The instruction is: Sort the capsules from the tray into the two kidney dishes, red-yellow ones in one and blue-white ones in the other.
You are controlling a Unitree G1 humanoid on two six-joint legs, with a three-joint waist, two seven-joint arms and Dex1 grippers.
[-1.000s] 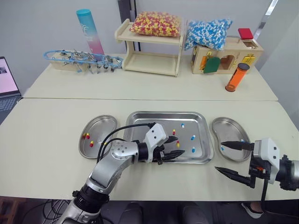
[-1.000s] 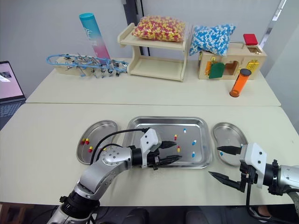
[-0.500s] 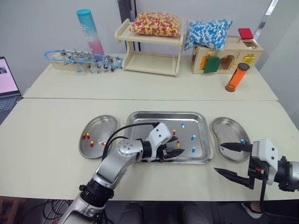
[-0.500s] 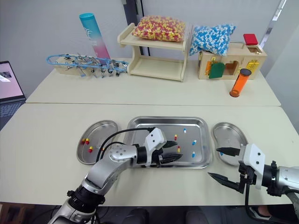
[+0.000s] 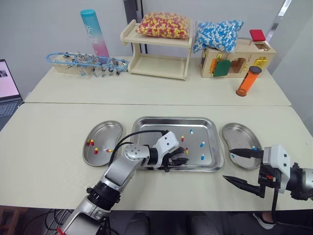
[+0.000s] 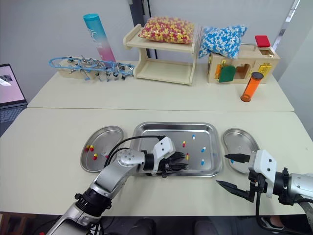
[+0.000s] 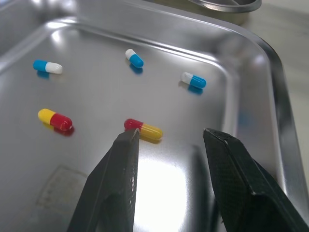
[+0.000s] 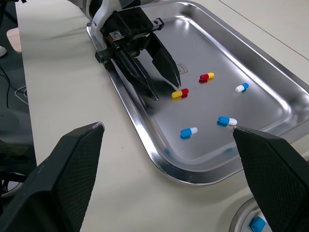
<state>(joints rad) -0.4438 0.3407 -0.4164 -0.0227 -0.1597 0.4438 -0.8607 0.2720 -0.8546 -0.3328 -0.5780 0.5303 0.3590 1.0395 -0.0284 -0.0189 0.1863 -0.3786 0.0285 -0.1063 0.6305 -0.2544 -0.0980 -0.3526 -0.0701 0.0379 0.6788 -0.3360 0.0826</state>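
Cream tabletop point(image 5: 49, 137) carries the whole job, and my left gripper point(image 7: 169, 137) has dropped over the last second from a tilted hover to just above the tray point(image 5: 176, 119) floor, reaching a touch further in. Its fingers are apart with nothing between them. A red-yellow capsule point(image 7: 143, 129) lies just off the tips, near one finger rather than centred in the gap; from the head camera it sits at about 12 o'clock from the tips. I read that as lining up for a pick, though I'd want the capsule between the fingers before closing. A second red-yellow point(image 7: 54, 118) lies beyond it toward 12, and three blue-white capsules point(image 7: 193, 80) are spread from 12 to 3 o'clock, all loose on the tray. The left dish point(image 5: 102, 123), at 9 o'clock of the tray, already holds a few red-yellow ones. The right dish point(image 5: 239, 128), at 3 o'clock, holds a couple of blue-white. My right gripper point(image 5: 228, 164) has barely moved, spread wide and empty near that dish's front edge. Sorting is roughly half done, I'd say.
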